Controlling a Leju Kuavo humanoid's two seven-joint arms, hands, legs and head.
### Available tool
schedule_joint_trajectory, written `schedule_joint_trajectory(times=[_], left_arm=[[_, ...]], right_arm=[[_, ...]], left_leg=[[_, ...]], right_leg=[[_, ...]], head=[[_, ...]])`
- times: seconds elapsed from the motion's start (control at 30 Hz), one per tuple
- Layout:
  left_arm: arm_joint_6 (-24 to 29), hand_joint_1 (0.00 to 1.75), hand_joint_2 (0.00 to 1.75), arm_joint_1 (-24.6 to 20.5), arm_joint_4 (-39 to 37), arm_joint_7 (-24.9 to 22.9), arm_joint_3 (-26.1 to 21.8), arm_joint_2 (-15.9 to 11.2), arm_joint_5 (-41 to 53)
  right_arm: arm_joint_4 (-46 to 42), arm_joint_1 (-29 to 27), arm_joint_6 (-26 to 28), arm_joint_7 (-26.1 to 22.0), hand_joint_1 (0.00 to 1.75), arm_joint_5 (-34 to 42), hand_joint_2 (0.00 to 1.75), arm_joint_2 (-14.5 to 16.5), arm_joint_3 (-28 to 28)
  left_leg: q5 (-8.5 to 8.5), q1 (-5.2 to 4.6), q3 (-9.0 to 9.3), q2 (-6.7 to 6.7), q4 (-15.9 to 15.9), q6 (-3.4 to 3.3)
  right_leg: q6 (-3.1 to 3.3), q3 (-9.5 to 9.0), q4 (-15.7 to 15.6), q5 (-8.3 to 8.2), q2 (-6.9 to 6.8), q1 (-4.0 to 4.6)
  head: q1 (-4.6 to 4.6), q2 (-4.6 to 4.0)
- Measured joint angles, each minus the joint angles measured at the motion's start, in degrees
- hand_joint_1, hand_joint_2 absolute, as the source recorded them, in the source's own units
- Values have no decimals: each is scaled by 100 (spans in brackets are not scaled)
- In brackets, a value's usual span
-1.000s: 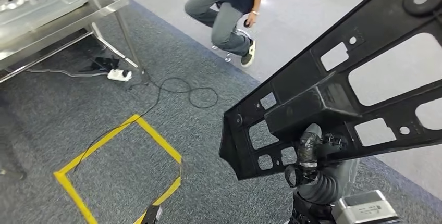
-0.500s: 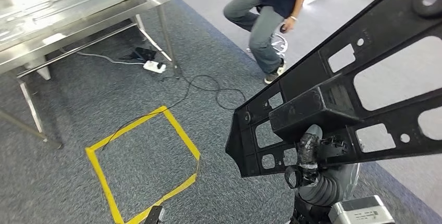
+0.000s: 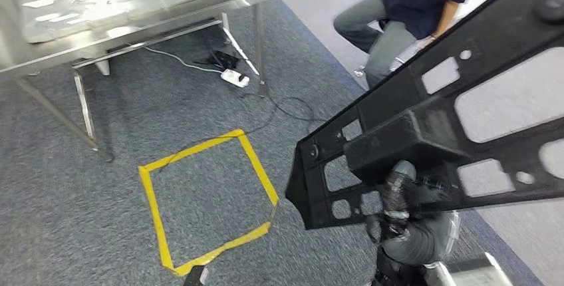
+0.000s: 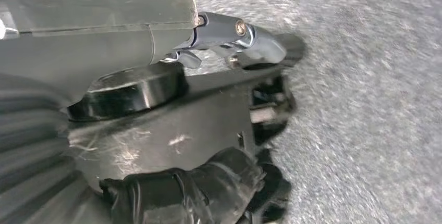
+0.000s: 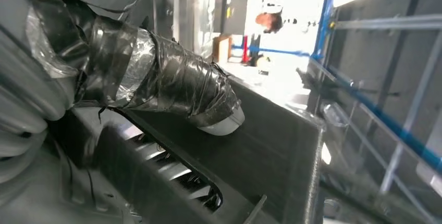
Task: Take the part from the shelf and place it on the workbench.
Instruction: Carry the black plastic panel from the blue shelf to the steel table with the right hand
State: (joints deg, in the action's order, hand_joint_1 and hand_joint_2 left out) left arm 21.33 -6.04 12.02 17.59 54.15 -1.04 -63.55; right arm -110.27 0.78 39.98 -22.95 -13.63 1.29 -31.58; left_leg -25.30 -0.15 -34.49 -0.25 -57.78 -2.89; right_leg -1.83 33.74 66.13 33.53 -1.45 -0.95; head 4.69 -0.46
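Our right robot hand [image 3: 398,196] grips the black part [image 3: 432,126] from underneath, taped fingers [image 5: 172,86] wrapped on it. Left robot hand [image 4: 172,182]: empty. Steel surface [image 3: 133,16] far ahead-left.

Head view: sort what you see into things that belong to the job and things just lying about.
Job: black part, held by the right hand; left hand, empty; steel workbench.

Lying about: yellow tape square, power strip, black cable, seated person.

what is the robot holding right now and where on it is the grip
A large black part: the right hand holds its lower edge near the raised block; the left hand holds nothing.
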Motion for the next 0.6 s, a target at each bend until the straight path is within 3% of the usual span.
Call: schedule_joint_trajectory(times=[0.07, 0.13, 0.17, 0.2, 0.27, 0.33, 0.4, 0.43, 0.5, 0.57, 0.6], left_arm=[[39, 0, 175, -9, 0, -83, 0, 1, -7], [65, 0, 175, -4, 0, -95, 0, -5, -31], [72, 0, 175, 0, 0, -84, 0, -9, -46], [73, 0, 175, 1, 0, -66, 0, -13, -58], [64, 0, 175, -3, 0, -23, -1, -14, -66], [37, 0, 175, -7, 0, 23, -1, -15, -64], [9, 0, 175, 1, 0, 51, -1, -17, -62], [1, 0, 175, 8, 0, 55, -1, -18, -61], [-6, 0, 175, 6, 0, 61, -1, -20, -59], [-10, 0, 175, -12, 0, 65, -1, -21, -54], [-14, 0, 175, -19, 0, 70, -1, -22, -47]], right_arm=[[2, -14, 0, -42, 175, 85, 175, 0, 0], [3, -24, 0, -57, 175, 152, 175, 0, 0], [3, -23, 0, -63, 175, 179, 175, 0, 0], [3, -21, 0, -71, 175, 200, 175, 0, 0], [5, -15, 0, -103, 175, 227, 175, 1, 0], [9, -9, 0, -133, 175, 236, 175, 4, -1], [13, -3, -1, -140, 175, 236, 175, 13, -2], [15, 4, -2, -140, 175, 235, 175, 20, -2], [19, 15, -5, -142, 175, 233, 175, 34, -2], [26, 15, -7, -143, 175, 228, 175, 42, -2], [31, 13, -7, -140, 175, 224, 175, 43, -2]], left_leg=[[-5, -4, -2, -111, -5, -22], [-14, -5, 1, -257, -20, -22], [-23, -2, 5, -342, -34, -16], [-35, 3, 9, -430, -55, -2], [-72, 11, -9, -585, -114, 44], [-84, 18, -55, -704, -143, 110], [-68, 34, -93, -800, -127, 181], [-84, 35, -111, -756, -150, 209], [-279, 23, -281, -462, -491, 257], [-613, 21, -635, -149, -1206, 292], [-720, 27, -796, -96, -1520, 303]], right_leg=[[-4, 381, 670, 244, 106, 0], [-3, 608, 940, 193, 130, -3], [2, 589, 789, 17, 140, -9], [8, 472, 448, -231, 174, -17], [16, 174, -298, -578, 410, -44], [35, 43, -601, -640, 573, -49], [96, 23, -629, -655, 477, -35], [133, 6, -648, -665, 415, -34], [205, -31, -692, -672, 261, -37], [252, -52, -702, -651, 86, -10], [263, -57, -701, -639, -2, 2]], head=[[-21, 1], [-21, 1], [-21, 1], [-21, 1], [-21, 0], [-20, 0], [-19, 0], [-18, 0], [7, 0], [29, -1], [30, 0]])
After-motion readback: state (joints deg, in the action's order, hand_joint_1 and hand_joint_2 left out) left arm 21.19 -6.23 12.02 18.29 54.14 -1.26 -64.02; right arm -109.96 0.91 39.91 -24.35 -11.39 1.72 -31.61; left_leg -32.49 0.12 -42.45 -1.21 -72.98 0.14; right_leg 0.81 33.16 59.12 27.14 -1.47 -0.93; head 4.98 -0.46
